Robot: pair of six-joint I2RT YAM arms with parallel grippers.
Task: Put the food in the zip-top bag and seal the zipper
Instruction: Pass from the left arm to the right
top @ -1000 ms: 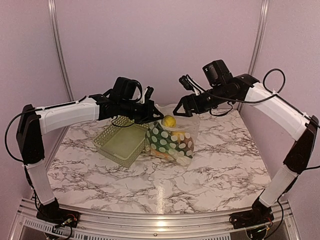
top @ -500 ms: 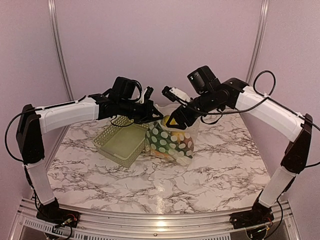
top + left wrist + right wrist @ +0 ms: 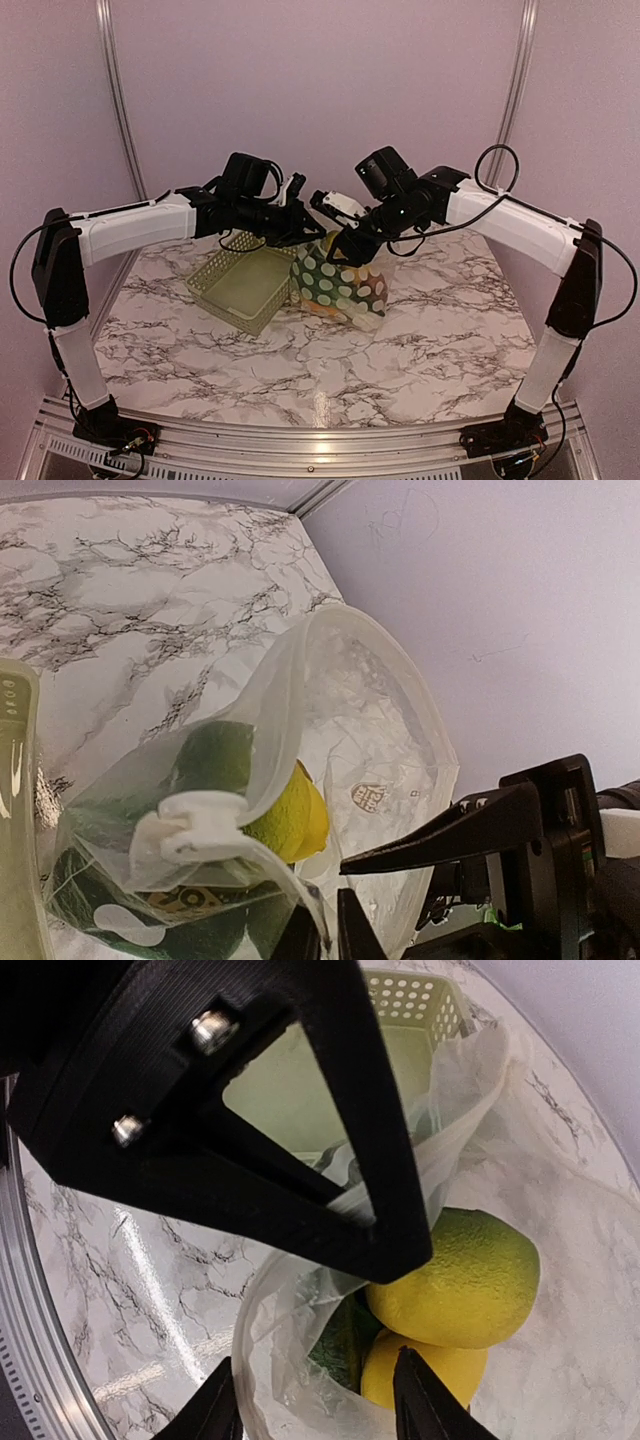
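Note:
The polka-dot zip-top bag (image 3: 340, 285) stands open on the table with food inside. In the left wrist view a yellow-green fruit (image 3: 290, 815) and a dark green vegetable (image 3: 215, 760) lie in it. The right wrist view shows two yellow fruits (image 3: 460, 1275) and a green piece (image 3: 345, 1345). The zipper strip (image 3: 272, 730) rims the mouth and carries a white plastic piece (image 3: 195, 825). My left gripper (image 3: 305, 230) is shut on the bag's mouth edge (image 3: 325, 920). My right gripper (image 3: 345, 245) is open just over the mouth (image 3: 313, 1360), holding nothing.
The pale green lattice basket (image 3: 240, 285) sits just left of the bag and looks empty; it also shows in the right wrist view (image 3: 400, 1020). The two grippers are very close together above the bag. Bare marble table (image 3: 330, 360) lies in front.
My right arm has swung left and down, from beside the bag to over its mouth, now hiding the yellow fruit from above. The left arm and the bag have stayed put.

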